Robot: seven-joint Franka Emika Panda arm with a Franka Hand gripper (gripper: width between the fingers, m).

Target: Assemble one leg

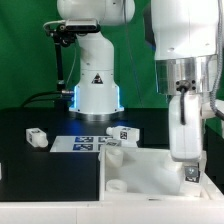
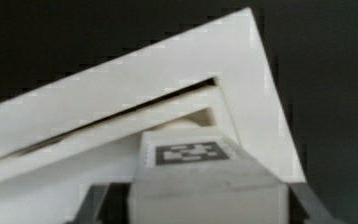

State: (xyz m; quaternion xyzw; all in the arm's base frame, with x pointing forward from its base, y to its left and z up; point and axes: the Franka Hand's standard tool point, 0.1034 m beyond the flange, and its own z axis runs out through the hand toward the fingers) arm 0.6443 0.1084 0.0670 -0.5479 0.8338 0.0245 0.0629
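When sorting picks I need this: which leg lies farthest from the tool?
The leg alone at the exterior view's left; the others sit beside the tabletop.

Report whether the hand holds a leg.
Held: wrist view shows the tagged leg between the hand's fingers, over the tabletop corner.

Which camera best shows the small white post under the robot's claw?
The wrist view: the leg fills the foreground, tag clear, between the fingers of the gripper. The exterior view shows only its tagged end below the gripper, small.
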